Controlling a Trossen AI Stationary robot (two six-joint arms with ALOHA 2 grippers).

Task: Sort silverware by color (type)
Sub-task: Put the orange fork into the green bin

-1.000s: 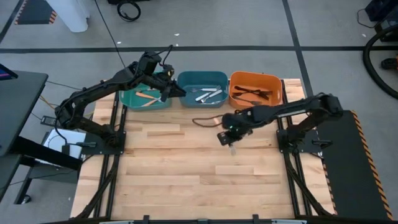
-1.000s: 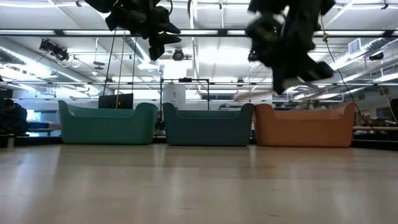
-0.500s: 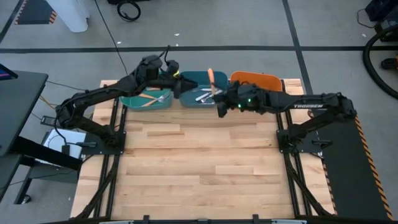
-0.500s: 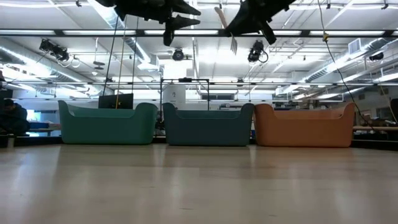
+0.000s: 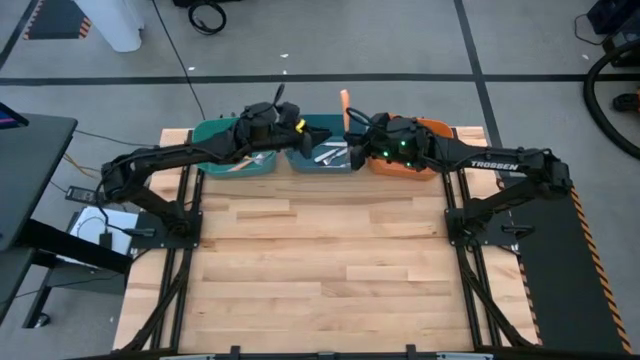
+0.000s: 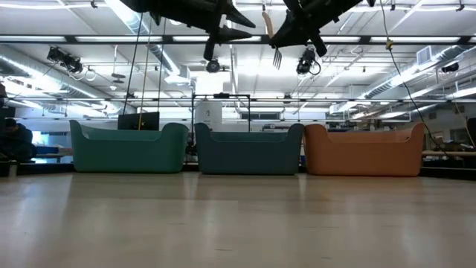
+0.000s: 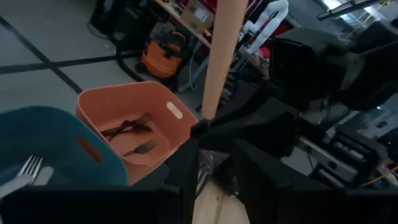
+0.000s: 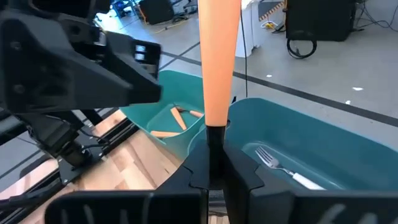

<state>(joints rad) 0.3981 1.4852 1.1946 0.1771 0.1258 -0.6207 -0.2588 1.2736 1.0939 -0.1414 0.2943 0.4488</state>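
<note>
- Even, bright indoor light throughout; the table (image 5: 320,270) shows no hard shadows from above.
- In the low view, ceiling lights (image 6: 245,71) glare white, and both arms hang against them as near-black silhouettes.
- The tabletop there carries a soft sheen.
- The orange handle (image 8: 219,56) just beyond the right gripper (image 8: 214,163) is soft, out of focus.
- In the left wrist view, the room behind is blurred.

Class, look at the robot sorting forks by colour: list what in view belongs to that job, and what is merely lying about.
Part of the job:
- orange-handled fork, held by the right gripper
- left gripper, open, facing it
- teal bin, blue bin, orange bin, with forks already sorted inside

Lying about:
- coiled cable on the floor
- white container
</note>
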